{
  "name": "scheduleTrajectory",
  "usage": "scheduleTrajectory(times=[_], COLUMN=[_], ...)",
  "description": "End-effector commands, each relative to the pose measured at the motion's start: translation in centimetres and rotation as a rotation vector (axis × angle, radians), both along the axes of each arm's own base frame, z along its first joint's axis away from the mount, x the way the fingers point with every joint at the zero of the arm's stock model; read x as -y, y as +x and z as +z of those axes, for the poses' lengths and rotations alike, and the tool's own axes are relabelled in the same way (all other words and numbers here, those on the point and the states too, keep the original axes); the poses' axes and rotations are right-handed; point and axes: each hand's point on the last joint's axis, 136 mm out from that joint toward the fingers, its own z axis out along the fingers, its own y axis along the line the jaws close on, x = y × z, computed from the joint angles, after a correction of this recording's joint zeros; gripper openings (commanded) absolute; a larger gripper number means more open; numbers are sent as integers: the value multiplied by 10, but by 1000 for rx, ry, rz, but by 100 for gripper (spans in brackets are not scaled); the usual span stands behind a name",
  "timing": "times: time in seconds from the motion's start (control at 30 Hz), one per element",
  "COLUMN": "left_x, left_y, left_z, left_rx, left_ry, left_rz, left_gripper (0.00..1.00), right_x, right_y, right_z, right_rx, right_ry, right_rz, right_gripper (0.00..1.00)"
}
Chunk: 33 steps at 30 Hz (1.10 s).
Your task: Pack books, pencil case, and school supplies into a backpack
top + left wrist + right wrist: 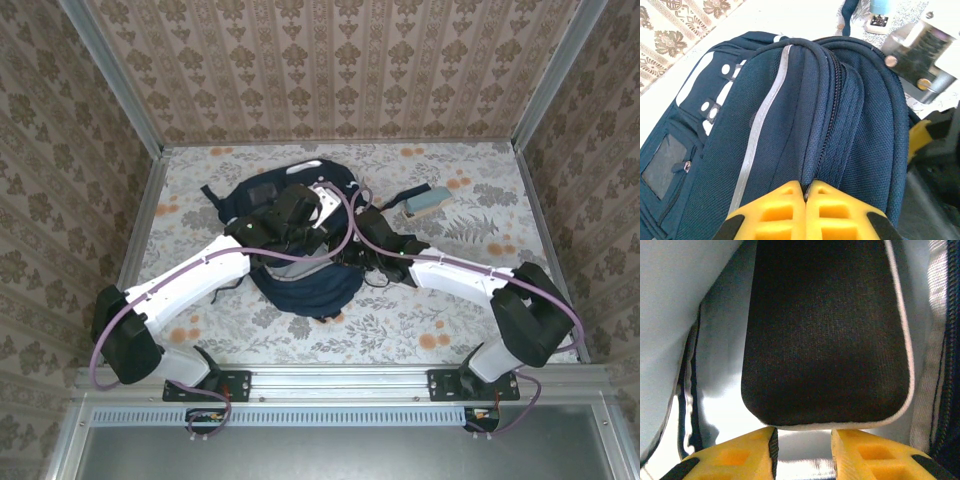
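Backpack (300,288) lay mid-table on the flowered table (420,325), navy, with both arms converged on its right side. Left gripper (805,186) was pinched fully together on a ridge of fabric beside the zipper, apparently holding the mouth up. Right gripper (802,432) was down inside, pale grey lining (670,315) to either side. Its jaws stood narrow with a gap between them, and the rounded, white-trimmed edge of a dark padded piece (825,340) sat right at their tips. Could not tell whether that piece was gripped or merely touched, nor whether it was a loose item or part of the backpack. Small blue-topped block (428,203) lay close by the backpack's strap, to its right on the table, not yet packed. Risks, as judged: the left pinch held only a thin fold, so a tug from the right arm could pull it free and let the opening sag onto that arm. A withdrawal with the jaws not clear of the padded piece would drag it back out, or catch on the zipper edge.
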Motion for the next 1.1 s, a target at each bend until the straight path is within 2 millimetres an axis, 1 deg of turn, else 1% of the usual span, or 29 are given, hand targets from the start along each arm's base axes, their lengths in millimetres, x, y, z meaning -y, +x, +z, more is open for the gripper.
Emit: scheduleTrajectory(times=[0.0, 0.07, 0.2, 0.27, 0.37, 0.43, 0.53, 0.7, 0.77, 0.87, 0.97, 1.07], left_x=[9, 9, 10, 10, 10, 11, 14, 12, 10, 8, 7, 10], left_y=[-9, -9, -9, -9, -9, -11, -12, -10, -8, -4, 2, 7], left_z=[35, 37, 36, 36, 36, 34, 36, 34, 31, 26, 21, 17], left_rx=[35, 37, 35, 33, 25, 11, -2, -33, -52, -81, -110, -136], left_ry=[-122, -125, -130, -132, -143, -151, -174, -202, -215, -242, -273, -297], left_rz=[-35, -35, -35, -32, -34, -39, -43, -23, -11, 3, 17, 20], left_gripper=[0, 0, 0, 0, 0, 0, 0, 0, 0, 0, 0, 0], right_x=[0, 3, 0, -3, -6, -5, -12, -21, -21, -13, -2, 12], right_y=[33, 39, 51, 56, 63, 70, 80, 92, 90, 77, 57, 32], right_z=[15, 15, 17, 17, 13, 8, 10, 11, 12, 9, 10, 14], right_rx=[94, 102, 116, 115, 103, 81, 76, 56, 51, 18, -16, -37], right_ry=[33, 37, 79, 103, 143, 172, 247, 284, 287, 304, 333, 332], right_rz=[-113, -145, -183, -193, -218, -261, -295, -317, -312, -312, -300, -289], right_gripper=[35, 34, 31, 27, 24, 22, 21, 20, 21, 24, 32, 40])
